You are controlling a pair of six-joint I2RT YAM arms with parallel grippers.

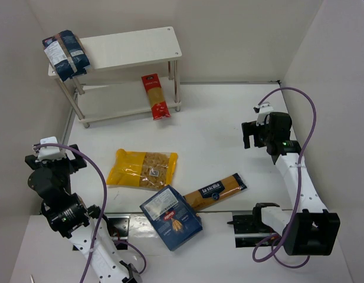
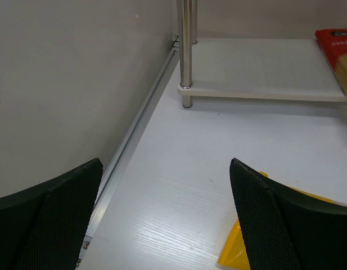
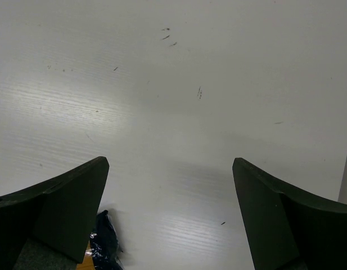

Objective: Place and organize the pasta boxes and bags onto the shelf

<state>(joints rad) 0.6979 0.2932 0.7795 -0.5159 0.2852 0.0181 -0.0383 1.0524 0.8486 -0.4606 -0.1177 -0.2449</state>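
The white two-tier shelf point(image 1: 137, 47) stands at the back left. Dark blue bags point(image 1: 66, 54) lie on its top board's left end. A narrow red spaghetti pack point(image 1: 156, 96) lies on the lower board, sticking out in front; it also shows in the left wrist view point(image 2: 339, 56). On the table lie the yellow clear-window bag point(image 1: 143, 168), the blue box with red logo point(image 1: 170, 217) and the orange-and-navy spaghetti pack point(image 1: 215, 191). My left gripper point(image 1: 55, 154) is open and empty, left of the yellow bag point(image 2: 240, 256). My right gripper point(image 1: 251, 135) is open and empty at the right, above bare table.
White walls enclose the table on the left, back and right. A metal rail point(image 2: 136, 124) runs along the left wall. The shelf's metal leg point(image 2: 186, 53) stands ahead of the left gripper. The spaghetti pack's dark end point(image 3: 106, 242) shows by the right gripper's left finger.
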